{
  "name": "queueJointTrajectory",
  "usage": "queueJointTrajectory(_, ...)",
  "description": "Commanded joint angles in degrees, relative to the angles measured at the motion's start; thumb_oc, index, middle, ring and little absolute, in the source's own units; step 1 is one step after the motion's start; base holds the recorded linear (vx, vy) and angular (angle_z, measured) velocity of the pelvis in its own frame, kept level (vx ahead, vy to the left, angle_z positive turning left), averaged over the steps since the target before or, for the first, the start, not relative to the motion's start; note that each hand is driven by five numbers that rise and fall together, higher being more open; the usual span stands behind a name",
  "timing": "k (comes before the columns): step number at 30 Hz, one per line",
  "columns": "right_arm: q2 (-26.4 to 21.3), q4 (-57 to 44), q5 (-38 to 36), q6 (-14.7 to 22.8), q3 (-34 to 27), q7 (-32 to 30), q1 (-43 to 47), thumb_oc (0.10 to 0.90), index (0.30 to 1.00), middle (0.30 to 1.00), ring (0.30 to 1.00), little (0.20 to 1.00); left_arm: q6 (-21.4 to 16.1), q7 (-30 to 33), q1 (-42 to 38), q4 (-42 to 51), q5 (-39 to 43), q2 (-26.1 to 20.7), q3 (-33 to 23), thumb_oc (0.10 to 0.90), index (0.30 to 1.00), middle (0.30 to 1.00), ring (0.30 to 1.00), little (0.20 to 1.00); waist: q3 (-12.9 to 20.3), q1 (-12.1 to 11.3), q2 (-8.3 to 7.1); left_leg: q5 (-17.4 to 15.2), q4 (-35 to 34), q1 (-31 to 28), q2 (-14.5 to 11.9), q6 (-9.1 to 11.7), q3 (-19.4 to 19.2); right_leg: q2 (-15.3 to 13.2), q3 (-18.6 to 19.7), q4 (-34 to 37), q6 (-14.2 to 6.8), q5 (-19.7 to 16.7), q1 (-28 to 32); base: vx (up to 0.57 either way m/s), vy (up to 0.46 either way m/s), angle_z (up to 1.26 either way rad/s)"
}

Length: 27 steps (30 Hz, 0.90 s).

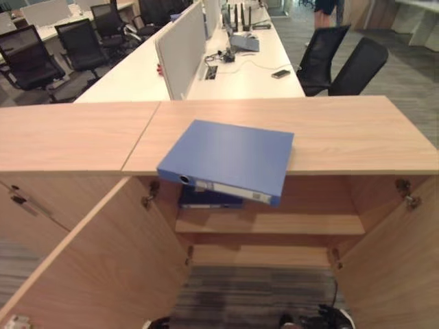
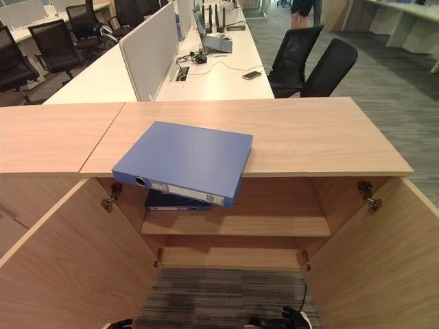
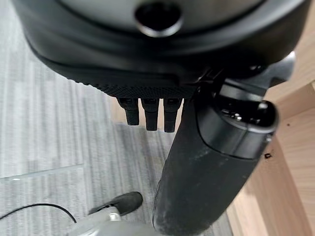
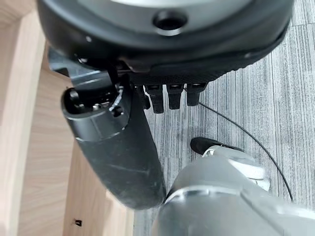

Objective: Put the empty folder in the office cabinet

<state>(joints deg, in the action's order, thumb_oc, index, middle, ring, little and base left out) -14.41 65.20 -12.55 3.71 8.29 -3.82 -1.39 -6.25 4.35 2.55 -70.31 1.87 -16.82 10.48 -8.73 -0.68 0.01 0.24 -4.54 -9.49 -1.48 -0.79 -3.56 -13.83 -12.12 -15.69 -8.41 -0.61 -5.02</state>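
a flat blue ring-binder folder (image 2: 184,160) lies on the wooden office cabinet (image 2: 309,137), overhanging its open front, not yet shelved. the left hand (image 3: 150,114) and right hand (image 4: 170,96) hang relaxed, holding nothing

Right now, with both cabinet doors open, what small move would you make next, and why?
Probably raise one hand toward the blue folder: it lies flat on the cabinet top, its spine overhanging the front edge. Both the left hand and right hand hang low, holding nothing.
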Motion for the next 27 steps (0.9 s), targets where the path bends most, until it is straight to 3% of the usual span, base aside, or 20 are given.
queueJointTrajectory(1,-2.42,-3.19,-0.66,1.74,0.06,-0.39,1.71,0.800,0.900,0.900,0.900,0.900,-0.99,0.62,-2.88,-0.91,-0.89,-2.07,-0.73,0.800,0.900,0.900,0.900,0.900,-1.50,-1.54,2.19,-4.34,3.77,2.71,-1.50,2.57,0.86,-0.07,1.35,1.40,-1.39,1.94,4.37,-0.03,-0.093,-0.20)
queueJointTrajectory(5,-2.82,-3.26,0.26,1.63,1.34,-0.27,1.91,0.800,0.900,0.900,0.900,0.900,-1.22,1.10,-2.03,-0.60,0.17,-1.83,-1.82,0.800,0.900,0.900,0.900,0.900,0.29,-3.14,1.28,-2.82,3.62,4.09,-2.67,4.23,-0.44,0.92,1.46,8.87,-1.21,2.98,7.25,-0.03,-0.112,-0.03)
queueJointTrajectory(16,-4.34,-2.90,0.66,1.43,1.50,-0.10,1.62,0.800,0.900,0.900,0.900,0.900,-1.96,2.21,-2.99,3.73,-0.61,-1.45,0.36,0.800,0.900,0.900,0.900,0.900,-0.11,-2.82,1.27,-1.09,2.18,3.39,-5.49,5.90,1.52,2.84,-0.78,8.12,0.04,4.91,8.15,0.00,-0.092,-0.02)
queueJointTrajectory(22,-4.46,-3.36,0.29,2.02,1.05,-0.84,0.83,0.800,0.900,0.900,0.900,0.900,-2.54,6.54,-3.29,11.01,-5.52,-3.57,1.57,0.800,0.900,0.900,0.900,0.900,-0.25,-2.99,1.39,-0.86,2.58,3.66,-6.02,6.40,2.76,3.61,-1.66,8.34,0.63,5.57,8.83,0.00,-0.037,0.10)
queueJointTrajectory(25,-4.17,-5.47,0.60,3.92,-0.02,-2.49,-0.43,0.800,0.900,0.900,0.900,0.900,-3.10,13.69,-0.59,24.40,-13.05,-6.56,0.08,0.800,0.900,0.900,0.900,0.900,-0.34,-3.94,1.16,-0.67,2.54,3.84,-6.17,6.71,3.77,4.11,-2.62,8.92,0.75,6.06,9.80,0.01,-0.057,0.19)
queueJointTrajectory(27,-4.20,-6.10,0.80,4.41,-0.28,-2.71,-0.98,0.800,0.900,0.900,0.900,0.900,-3.11,14.87,0.77,27.62,-14.66,-7.05,-0.67,0.800,0.900,0.900,0.900,0.900,-0.25,-4.05,1.01,-0.62,2.47,3.76,-6.20,6.79,3.97,4.18,-2.88,9.12,0.74,6.15,10.13,0.01,-0.045,0.19)
